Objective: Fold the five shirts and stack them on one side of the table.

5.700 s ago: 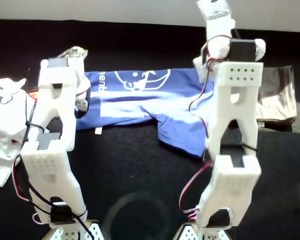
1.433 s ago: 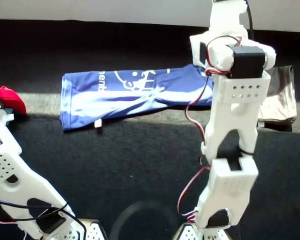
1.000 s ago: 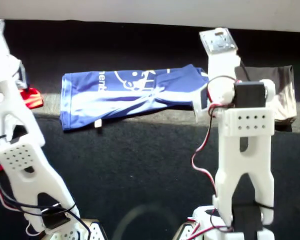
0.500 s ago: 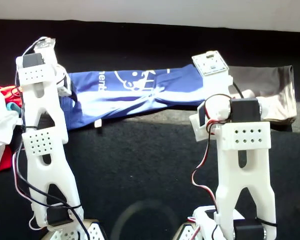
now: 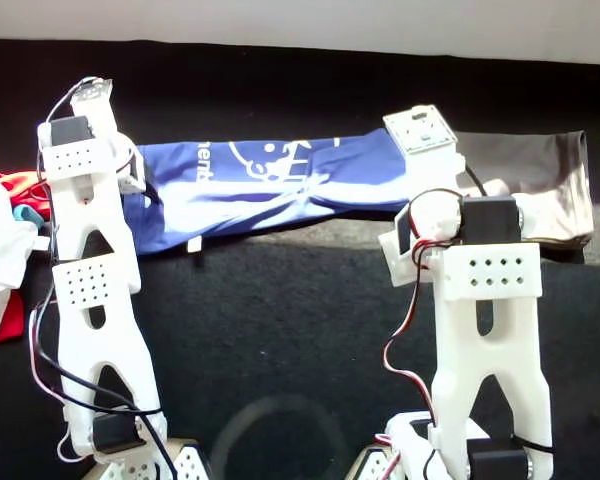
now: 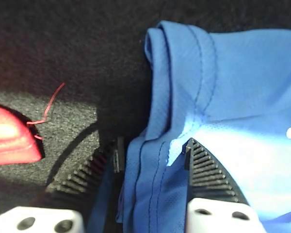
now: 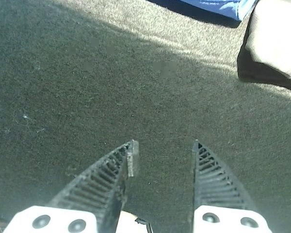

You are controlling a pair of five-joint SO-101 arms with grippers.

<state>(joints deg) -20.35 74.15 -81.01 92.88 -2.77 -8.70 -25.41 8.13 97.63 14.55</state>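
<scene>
The blue shirt (image 5: pixel 270 185) is lying stretched out across the far half of the table, folded into a long band, with white print on its upper side. Its end on the left arm's side is sitting between the jaws of the left gripper (image 6: pixel 153 144). The jaws are standing apart, one on each side of the stitched hem, and the cloth is filling most of the gap; I cannot tell if they are pressing it.

The right gripper (image 7: pixel 162 145) is hanging well above bare table with its jaws fairly wide and nothing between them. It is just short of the shirt's other end.

Just beyond that end, a pale folded shirt (image 5: pixel 550 190) is resting at the right side of the table. At the left side, a red garment (image 5: pixel 10 185) is lying near the blue hem, with a loose red thread beside it, and white shirts (image 5: pixel 0 260) are bunching in a heap at the edge.

The table (image 5: pixel 280 330) is wearing a black, felt-like cover. A band of sunlight is crossing it under the shirts, while the near part is lying in shade. Behind the table a light wall (image 5: pixel 280 18) is running along the far edge.
</scene>
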